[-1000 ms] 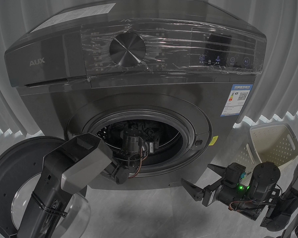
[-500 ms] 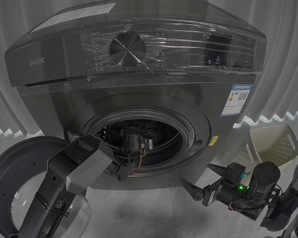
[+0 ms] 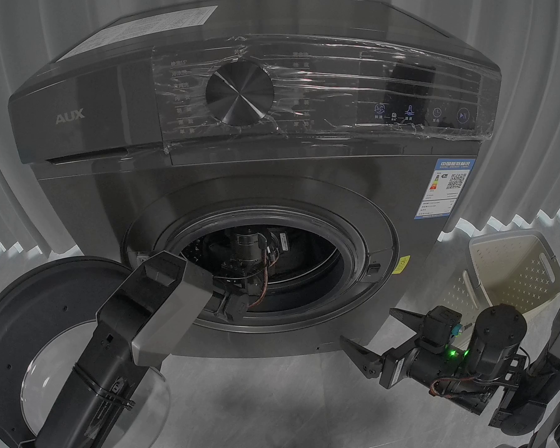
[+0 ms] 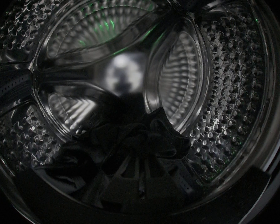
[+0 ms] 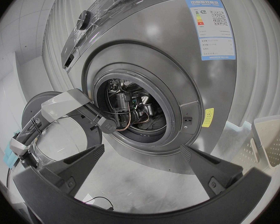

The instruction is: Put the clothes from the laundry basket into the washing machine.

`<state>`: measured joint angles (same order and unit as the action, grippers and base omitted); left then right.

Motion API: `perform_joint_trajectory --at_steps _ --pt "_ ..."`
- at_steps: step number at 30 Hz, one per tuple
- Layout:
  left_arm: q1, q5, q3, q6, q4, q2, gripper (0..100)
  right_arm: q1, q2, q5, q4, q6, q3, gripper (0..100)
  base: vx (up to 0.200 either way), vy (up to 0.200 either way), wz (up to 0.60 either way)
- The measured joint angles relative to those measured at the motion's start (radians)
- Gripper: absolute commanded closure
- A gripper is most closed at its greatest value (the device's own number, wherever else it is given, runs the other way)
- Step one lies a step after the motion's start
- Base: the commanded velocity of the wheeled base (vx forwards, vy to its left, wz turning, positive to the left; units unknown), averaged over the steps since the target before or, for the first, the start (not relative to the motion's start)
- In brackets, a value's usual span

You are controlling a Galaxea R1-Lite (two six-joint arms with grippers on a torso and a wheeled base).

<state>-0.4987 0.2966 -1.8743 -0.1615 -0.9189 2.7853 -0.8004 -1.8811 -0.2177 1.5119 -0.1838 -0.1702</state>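
Clothes (image 4: 127, 140) lie low in the drum (image 4: 233, 78), past its rim so nothing spills. The left gripper (image 4: 137, 175) sits inside the drum; its jaws are shut. The right gripper (image 3: 379, 334) waits outside the drum, jaws spread and empty, on the basket (image 3: 510, 281) side.

Floor (image 3: 280, 399): pale grey, smooth, faintly marbled, glossy enough to carry soft reflections. Washing machine (image 3: 305, 175) stood directly on it, front edge of base meeting floor along dark shadow line. Laundry basket (image 3: 510, 275), pale with lattice-cut walls, sat on floor just beside machine's front corner, on robot's right; whether upright or tipped could not be told. Pleated curtain (image 3: 541, 94) came down to floor behind both, hem scalloped along floor line on either side of machine.
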Motion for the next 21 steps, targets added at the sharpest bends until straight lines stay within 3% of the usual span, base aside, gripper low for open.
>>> perform_joint_trajectory --at_steps 10,11,21 --pt "0.013 0.005 -0.040 0.009 -0.001 0.026 100 0.000 0.000 0.000 0.000 0.000 0.000 0 0.000 0.000 0.00" --pt "0.014 0.005 -0.038 0.008 0.001 0.026 0 0.000 0.000 0.000 0.000 0.000 0.000 0 0.000 0.000 0.00" --pt "0.006 0.006 0.042 0.002 -0.007 0.004 0 0.000 0.000 0.000 0.000 0.000 0.000 0 0.000 0.000 0.00"
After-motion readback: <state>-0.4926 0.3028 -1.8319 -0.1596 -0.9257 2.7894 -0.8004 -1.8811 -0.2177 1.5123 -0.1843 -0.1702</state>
